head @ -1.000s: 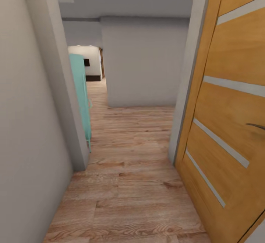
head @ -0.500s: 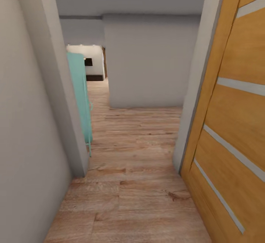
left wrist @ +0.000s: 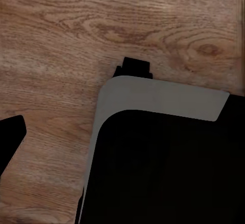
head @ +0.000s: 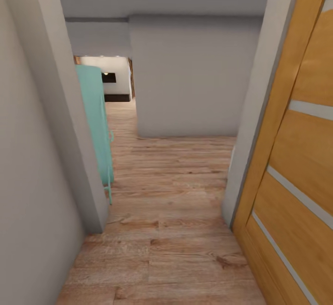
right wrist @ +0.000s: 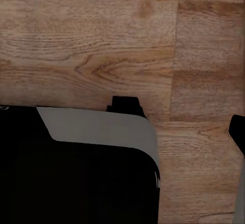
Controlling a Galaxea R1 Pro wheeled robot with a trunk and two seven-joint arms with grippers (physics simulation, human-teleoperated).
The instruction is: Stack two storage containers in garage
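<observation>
Hallway of light wood plank floor (head: pixel 175 231), seen from our head camera, narrow and running ahead to a plain grey facing wall (head: pixel 194 78). An orange-brown door (head: pixel 300 157) with frosted strips stood open along the right side. A grey wall corner (head: pixel 69 124) jutted in on the left. Behind that corner, a tall teal furnishing (head: pixel 95 120) poked out into the passage. Far ahead on the left, a bright opening (head: pixel 115 76) showed a dark low shape against a white wall. We judged this was probably the living room.

Both claws pointed down at the planks, each with a rounded grey-trimmed black corner of our own base (left wrist: pixel 168 168) (right wrist: pixel 81 173) just beside it. A dark sliver (left wrist: pixel 10 142) at the edge of the left wrist view, and another (right wrist: pixel 237 132) in the right wrist view, may have been fingers. We could not tell whether either claw was apart or together. Nothing lay within reach of either claw but bare floor. We could not tell where the two storage containers sat; we guessed beyond the far opening.

Our worry was the squeeze. If we drifted right, the base could scrape the door edge. If we cut the left turn early, it could clip the wall corner or snag the teal furnishing.
</observation>
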